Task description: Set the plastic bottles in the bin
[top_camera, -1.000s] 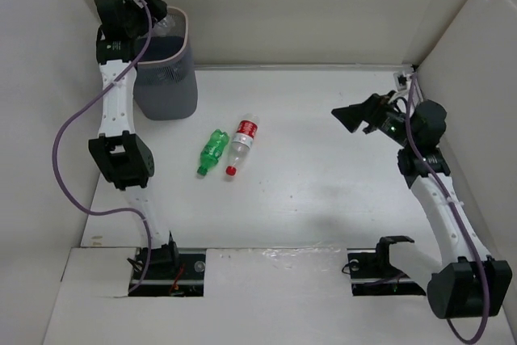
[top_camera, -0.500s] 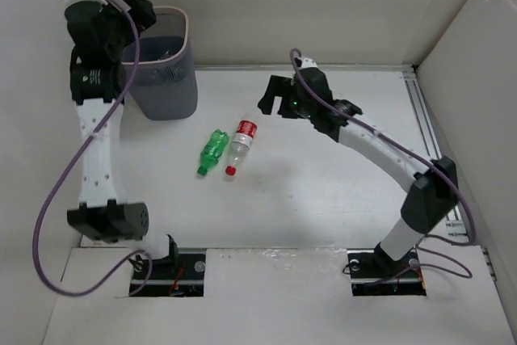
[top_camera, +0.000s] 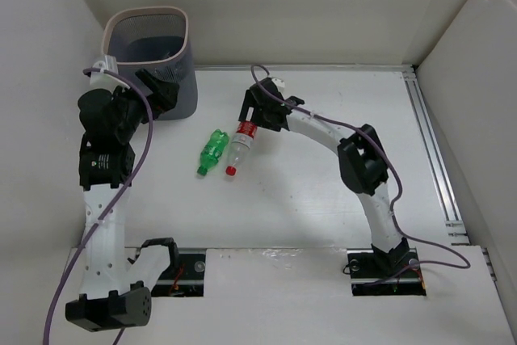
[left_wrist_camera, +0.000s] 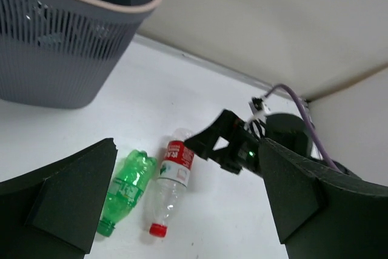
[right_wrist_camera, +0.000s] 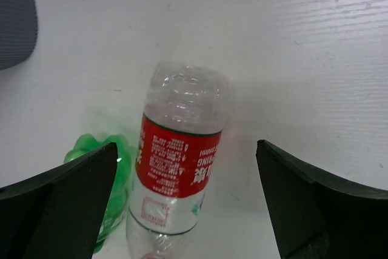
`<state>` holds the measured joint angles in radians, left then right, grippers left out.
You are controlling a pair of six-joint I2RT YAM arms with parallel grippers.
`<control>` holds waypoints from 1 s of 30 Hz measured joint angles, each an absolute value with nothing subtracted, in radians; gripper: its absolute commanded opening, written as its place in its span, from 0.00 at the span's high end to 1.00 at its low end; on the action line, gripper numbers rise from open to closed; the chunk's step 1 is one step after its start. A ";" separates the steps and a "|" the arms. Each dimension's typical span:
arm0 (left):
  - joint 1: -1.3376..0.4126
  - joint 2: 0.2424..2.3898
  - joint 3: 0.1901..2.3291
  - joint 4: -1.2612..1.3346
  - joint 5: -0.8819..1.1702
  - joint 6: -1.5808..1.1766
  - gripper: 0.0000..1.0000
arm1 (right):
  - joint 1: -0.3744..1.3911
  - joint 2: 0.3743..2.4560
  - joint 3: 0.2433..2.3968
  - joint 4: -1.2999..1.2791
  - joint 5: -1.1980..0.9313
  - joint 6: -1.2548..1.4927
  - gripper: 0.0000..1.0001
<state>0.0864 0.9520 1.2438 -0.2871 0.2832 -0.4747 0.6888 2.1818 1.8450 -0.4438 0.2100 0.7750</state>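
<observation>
Hovering the right gripper [top_camera: 250, 113], spread wide, over the clear bottle [right_wrist_camera: 182, 156], red label's white print unreadable, lying beside the green bottle [top_camera: 212, 149] left of centre on the table [top_camera: 323, 183]. Holding the left gripper [top_camera: 164, 90] spread, empty, by the far-left-corner bin [top_camera: 187, 38].

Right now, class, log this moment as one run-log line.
left gripper: open, near bin | right gripper: open, above red-label bottle, no grip | green bottle: lying beside it | both outside bin
</observation>
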 measured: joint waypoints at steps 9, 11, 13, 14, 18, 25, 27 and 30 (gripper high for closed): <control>0.086 0.898 1.166 -0.282 0.374 -0.471 0.00 | 0.688 2.385 2.051 -0.541 0.196 0.781 0.09; 0.086 0.886 1.152 -0.278 0.389 -0.471 0.00 | 0.687 2.431 2.111 -0.570 0.183 0.770 0.21; 0.086 0.879 1.137 -0.271 0.400 -0.470 0.00 | 0.682 2.465 2.158 -0.587 0.167 0.758 0.35; 0.086 0.879 1.128 -0.270 0.407 -0.470 0.00 | 0.678 2.468 2.165 -0.590 0.150 0.751 0.53; 0.086 0.879 1.090 -0.265 0.446 -0.469 0.00 | 0.658 2.410 2.050 -0.521 0.089 0.737 0.92; 0.078 0.906 1.025 -0.162 0.595 -0.495 0.00 | 0.526 2.062 1.579 -0.460 0.059 0.720 0.99; 0.018 0.937 1.021 -0.134 0.600 -0.507 0.00 | 0.464 1.935 1.473 -0.416 0.040 0.694 0.99; -0.194 1.012 1.031 -0.093 0.553 -0.513 0.00 | 0.375 1.731 1.367 -0.339 -0.013 0.637 0.99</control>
<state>-0.1936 1.0122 1.0309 -0.0925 0.5526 -0.5133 0.3752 1.7313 1.3674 -0.3393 -0.0128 0.6373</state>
